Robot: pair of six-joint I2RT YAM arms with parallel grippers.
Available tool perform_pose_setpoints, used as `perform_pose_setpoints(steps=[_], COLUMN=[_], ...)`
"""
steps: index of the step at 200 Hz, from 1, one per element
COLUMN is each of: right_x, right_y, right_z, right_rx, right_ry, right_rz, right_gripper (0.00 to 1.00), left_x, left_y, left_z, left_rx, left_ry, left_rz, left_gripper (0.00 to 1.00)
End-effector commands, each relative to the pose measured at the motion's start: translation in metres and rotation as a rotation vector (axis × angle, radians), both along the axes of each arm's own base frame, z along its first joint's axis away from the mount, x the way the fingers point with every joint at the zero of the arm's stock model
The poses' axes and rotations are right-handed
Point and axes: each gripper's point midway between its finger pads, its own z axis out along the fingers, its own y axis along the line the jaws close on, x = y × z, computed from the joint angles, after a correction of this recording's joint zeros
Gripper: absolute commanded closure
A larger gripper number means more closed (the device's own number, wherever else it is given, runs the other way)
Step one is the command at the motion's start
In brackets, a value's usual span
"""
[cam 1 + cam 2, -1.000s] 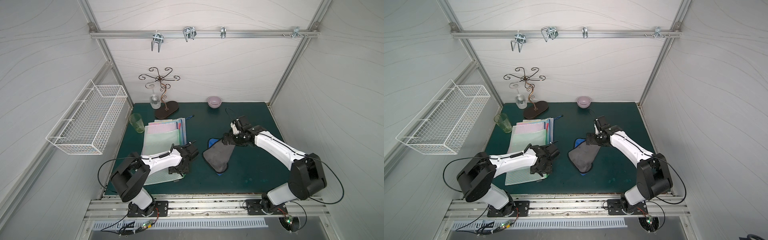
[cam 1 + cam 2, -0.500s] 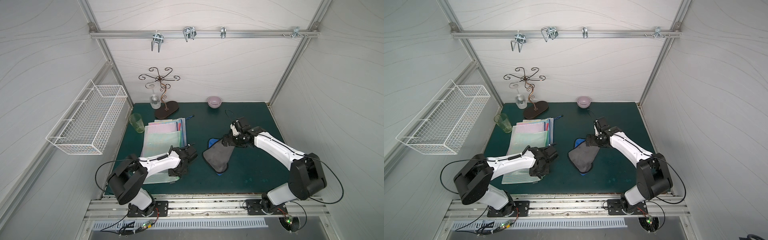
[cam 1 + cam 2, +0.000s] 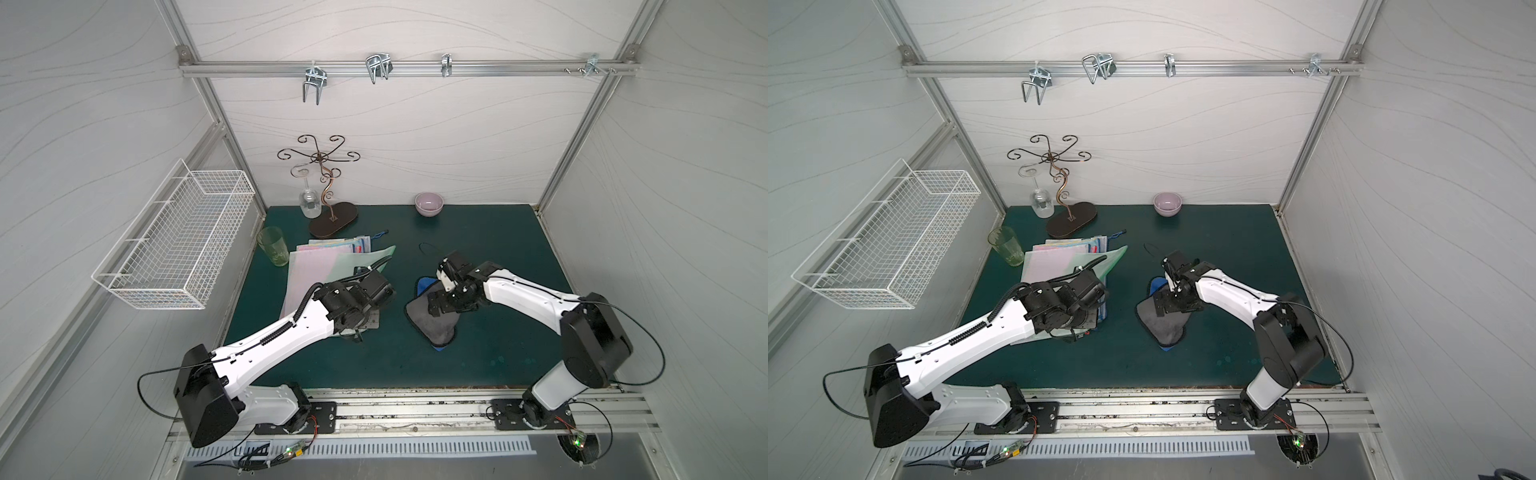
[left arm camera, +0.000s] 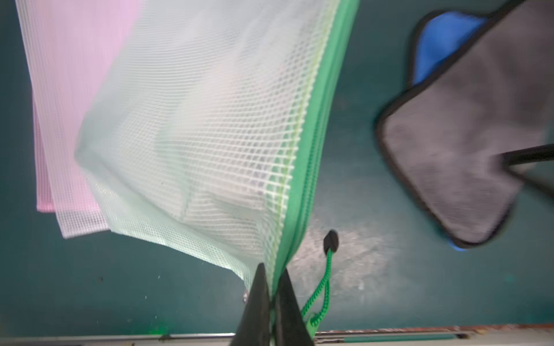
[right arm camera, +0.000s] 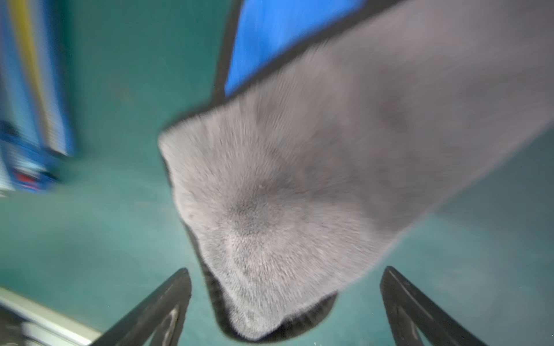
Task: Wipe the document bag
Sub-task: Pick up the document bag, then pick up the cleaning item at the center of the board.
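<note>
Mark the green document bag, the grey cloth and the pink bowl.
green document bag (image 4: 209,134), left wrist view, middle of its mesh face.
grey cloth (image 5: 299,185), right wrist view, middle of its grey side.
pink bowl (image 3: 429,203), a top view, its inside.

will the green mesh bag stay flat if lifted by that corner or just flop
Probably floppy: pinched at its zip corner by the left gripper, the green mesh bag sags and creases. It looks light, thin see-through mesh with little visible inside. It may slide off the pink bag beneath rather than drag it.
</note>
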Motion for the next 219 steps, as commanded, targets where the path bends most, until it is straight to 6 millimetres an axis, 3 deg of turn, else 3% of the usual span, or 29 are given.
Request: perform_pose_setpoints(steps=[1,27,41,79,104,143,165,189,219], right_x=[-0.008,0.003,0.003,0.01,0.02,0.036,0.039,0.04,0.051], right_y=[-0.014,-0.018,-0.02,-0.048,-0.085,-0.141,-0.16,-0.162,-0.131], right_z=[-0.032,-0.047,-0.051,-0.044,-0.012,0.083,0.133,0.168,0.174], right_rx=[-0.148,-0.21,-0.199,-0.141,-0.14,-0.113,-0.118,-0.058,0.028], right_ry=[0.07,0.094,0.12,0.141,0.059,-0.223,-0.372,-0.468,-0.446], right_rz=[0.019,0.022,0.009,-0.142,-0.293,-0.509,-0.572,-0.586,-0.483], right_gripper=[0.01,0.01,0.11,1.0,1.0,1.0,1.0,1.0,1.0], left_x=[0.006,0.011,0.012,0.013,0.014,0.019,0.018,0.011,-0.001], left_y=[-0.008,-0.025,-0.032,-0.053,-0.074,-0.121,-0.152,-0.177,-0.181], left_z=[0.02,0.028,0.026,0.01,0.0,-0.015,-0.026,-0.042,-0.075], left_rx=[0.063,0.084,0.091,0.107,0.131,0.129,0.144,0.136,0.141], left_ry=[-0.033,-0.062,-0.071,-0.082,-0.097,-0.124,-0.132,-0.124,-0.048], left_rz=[-0.097,-0.171,-0.203,-0.306,-0.402,-0.573,-0.69,-0.814,-0.906], left_gripper=[1.0,1.0,1.0,1.0,1.0,1.0,1.0,1.0,1.0])
